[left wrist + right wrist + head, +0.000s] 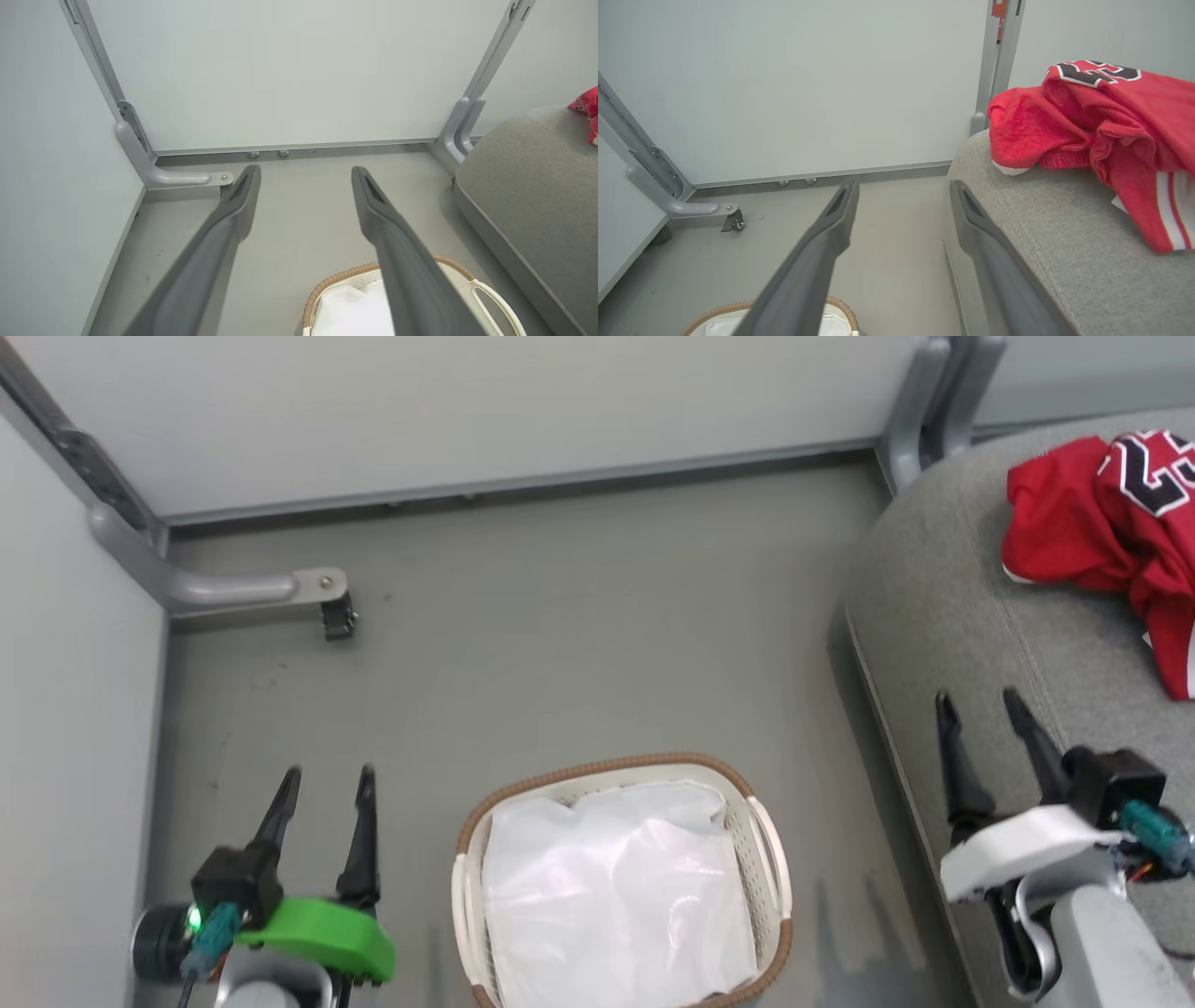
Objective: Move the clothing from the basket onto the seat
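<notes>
Head view: the clothing (1102,513) is seen bunched in a red heap on the seat (962,616), at about 1 o'clock from the right hand (977,696) and well apart from its fingertips. The right hand is held over the seat's near edge with both fingers spread wide, and nothing is gripped between them. The basket (597,770) is set on the floor (560,635), at about 8 o'clock from the right hand and 4 o'clock from the left hand (330,773). A white liner (616,887) is seen lying inside it. The left hand is held above the floor beside the basket, its fingers likewise wide apart and nothing held. In the right wrist view the clothing is found at 2 o'clock beyond the right finger, resting on the seat top, with a black-and-white number turned upward.
</notes>
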You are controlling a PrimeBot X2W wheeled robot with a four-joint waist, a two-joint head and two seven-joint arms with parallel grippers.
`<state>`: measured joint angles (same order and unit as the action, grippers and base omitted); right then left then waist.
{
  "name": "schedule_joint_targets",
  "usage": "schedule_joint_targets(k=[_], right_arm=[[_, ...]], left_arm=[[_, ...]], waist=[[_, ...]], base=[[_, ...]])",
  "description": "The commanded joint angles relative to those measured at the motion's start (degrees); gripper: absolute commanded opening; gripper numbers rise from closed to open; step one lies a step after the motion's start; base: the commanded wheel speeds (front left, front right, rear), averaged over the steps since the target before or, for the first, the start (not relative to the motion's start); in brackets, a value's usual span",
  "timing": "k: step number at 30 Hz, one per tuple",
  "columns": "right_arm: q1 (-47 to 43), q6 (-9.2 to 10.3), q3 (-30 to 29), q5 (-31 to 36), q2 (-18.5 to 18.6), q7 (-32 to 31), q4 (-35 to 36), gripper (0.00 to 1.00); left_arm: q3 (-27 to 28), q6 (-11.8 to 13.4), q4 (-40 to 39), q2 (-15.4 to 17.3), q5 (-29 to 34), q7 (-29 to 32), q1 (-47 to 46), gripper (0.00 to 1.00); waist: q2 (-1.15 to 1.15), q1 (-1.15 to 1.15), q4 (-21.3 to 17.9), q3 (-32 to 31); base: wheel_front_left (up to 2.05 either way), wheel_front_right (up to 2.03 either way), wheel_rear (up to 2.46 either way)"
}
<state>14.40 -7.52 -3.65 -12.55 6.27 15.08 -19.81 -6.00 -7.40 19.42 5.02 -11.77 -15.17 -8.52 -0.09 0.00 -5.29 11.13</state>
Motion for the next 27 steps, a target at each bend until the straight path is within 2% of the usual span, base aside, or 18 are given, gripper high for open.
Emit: schedule_joint_targets(k=[1,8,14,15,19,27], right_arm=[[-2.03,0.06,0.45,-0.16,-0.19,0.12,-0.04,1.0],[-7.39,0.06,2.53,0.39,-1.2,0.12,-0.8,1.0],[-9.62,0.06,3.71,0.55,-1.67,0.12,-1.82,1.0],[-9.16,0.0,3.77,0.5,-1.81,0.0,-1.8,0.0],[-9.29,0.0,3.64,-0.25,-2.29,-0.36,-3.16,0.0],[-9.0,0.0,2.7,-9.13,-2.39,-2.95,-2.26,0.0]], left_arm=[[1.18,-0.1,0.67,-0.06,0.64,0.04,2.18,1.0],[6.0,-0.1,2.23,-1.4,1.84,0.04,7.07,1.0],[6.01,-0.11,1.8,-1.88,-1.0,0.04,9.84,1.0],[5.89,0.0,2.0,-1.96,-0.78,0.0,9.36,0.0],[5.87,0.0,3.45,-2.24,-2.0,0.29,9.25,0.0],[6.73,-0.01,2.48,-2.22,-10.79,2.78,8.38,0.0]], waist=[[0.09,0.0,3.51,-4.87],[0.09,0.0,4.09,-8.4],[0.09,0.0,3.84,-9.73],[0.0,0.0,3.61,-9.34],[0.0,0.0,3.66,-9.5],[0.01,0.0,3.77,-9.6]], base=[[0.0,0.0,0.0],[0.0,0.0,0.0],[0.0,0.0,0.0],[0.0,0.0,0.0],[0.0,0.0,0.0],[0.0,0.0,0.0]])
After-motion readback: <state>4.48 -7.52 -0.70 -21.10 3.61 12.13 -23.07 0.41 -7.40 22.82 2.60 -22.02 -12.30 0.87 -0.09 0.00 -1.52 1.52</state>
